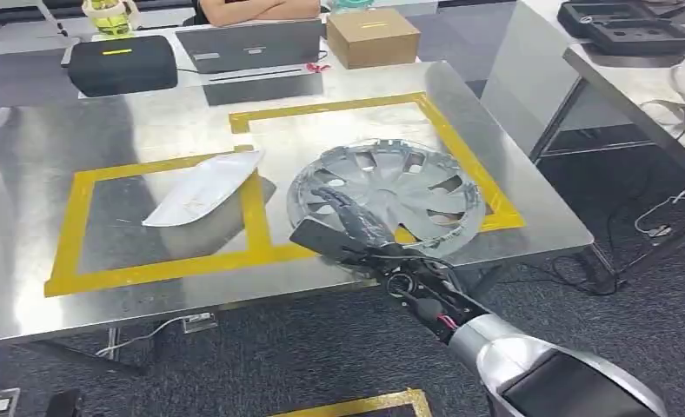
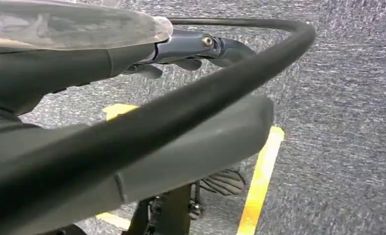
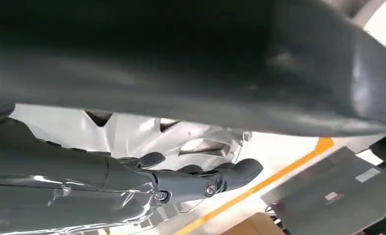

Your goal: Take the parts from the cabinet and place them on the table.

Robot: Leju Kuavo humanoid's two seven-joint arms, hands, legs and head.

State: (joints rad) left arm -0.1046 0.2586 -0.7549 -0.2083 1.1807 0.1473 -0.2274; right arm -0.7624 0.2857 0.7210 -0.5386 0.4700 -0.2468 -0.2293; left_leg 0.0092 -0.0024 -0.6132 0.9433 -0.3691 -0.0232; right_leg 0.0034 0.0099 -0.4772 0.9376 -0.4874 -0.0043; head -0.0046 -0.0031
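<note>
Hubcap (image 1: 387, 196) lies flat on the tabletop (image 1: 148, 287), its near rim under my right hand (image 1: 348, 230). I can't tell whether those fingers (image 3: 237, 171) grasp it; my left hand (image 2: 191, 49) hangs, holding nothing.

No text, label, brand name or number can be read in any view. The closest candidates carry marks too small or blurred to make out: a yellow strip on the black case (image 1: 123, 62) at the upper left of the head view, a similar yellow strip on top of the cardboard box (image 1: 373, 36) at upper centre, and a pale sticker on the grey laptop (image 3: 338, 195) at the lower right of the right wrist view. The yellow tape (image 1: 250, 206) on the surface forms plain rectangles with no lettering.
</note>
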